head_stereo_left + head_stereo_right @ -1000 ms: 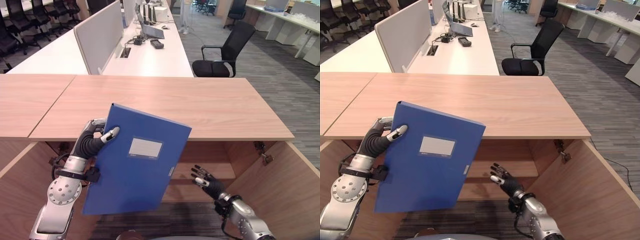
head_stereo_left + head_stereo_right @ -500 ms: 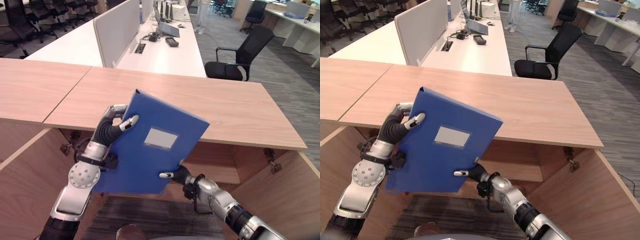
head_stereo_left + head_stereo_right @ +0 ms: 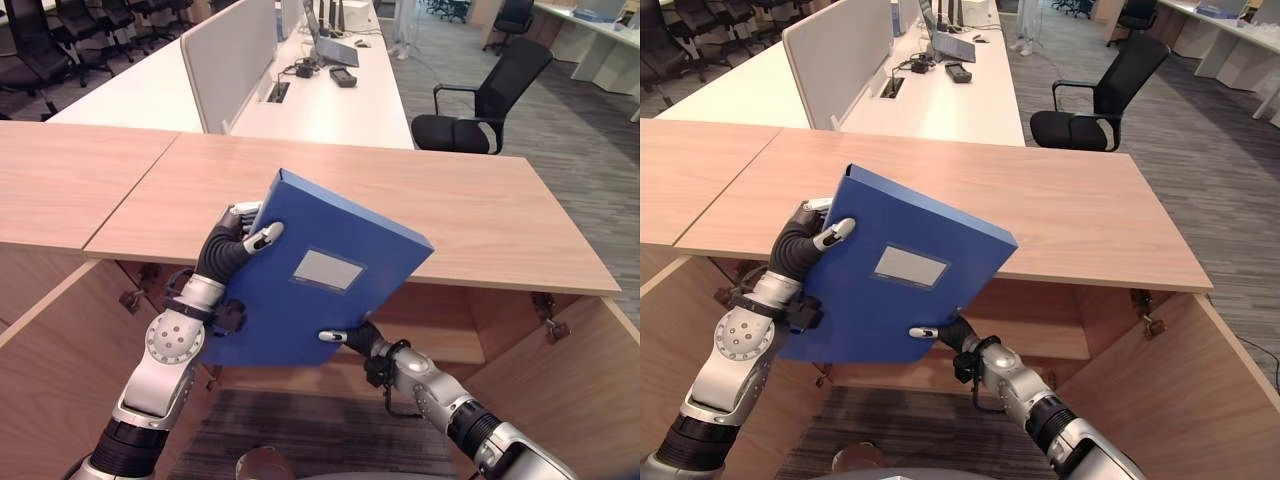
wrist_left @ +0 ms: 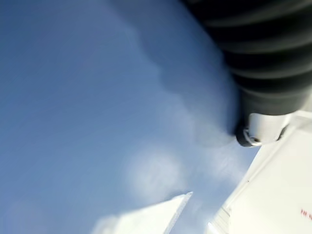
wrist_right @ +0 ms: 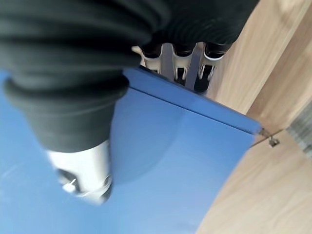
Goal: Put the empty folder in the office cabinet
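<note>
Two hands share the blue folder (image 3: 310, 275) at this moment, and you need both to steer it. Your left hand (image 3: 232, 245) clamps the folder's upper left edge, thumb laid over the front cover and fingers wrapped behind it. Your right hand (image 3: 943, 333) pinches the lower edge from beneath: its thumb lies on the front face, and in the right wrist view its fingers (image 5: 175, 61) curl over the far side of that edge. So the folder sits between the two hands, lifted clear of everything, its labelled face turned toward you.

The relation that counts is this: the folder's long axis runs on a slant from upper right down to lower left, across the line between your hands, while the open office cabinet (image 3: 445, 335) lies below and beyond both hands, under the wooden cabinet top (image 3: 480, 215). The folder's upper corner stands above that top's front edge, so I judge it must drop and level off before it can pass inside. Your right hand is the nearer one to the cabinet opening, close to the inner shelf (image 3: 1035, 335). The cabinet doors (image 3: 55, 370) stand swung out on either side of your arms.
</note>
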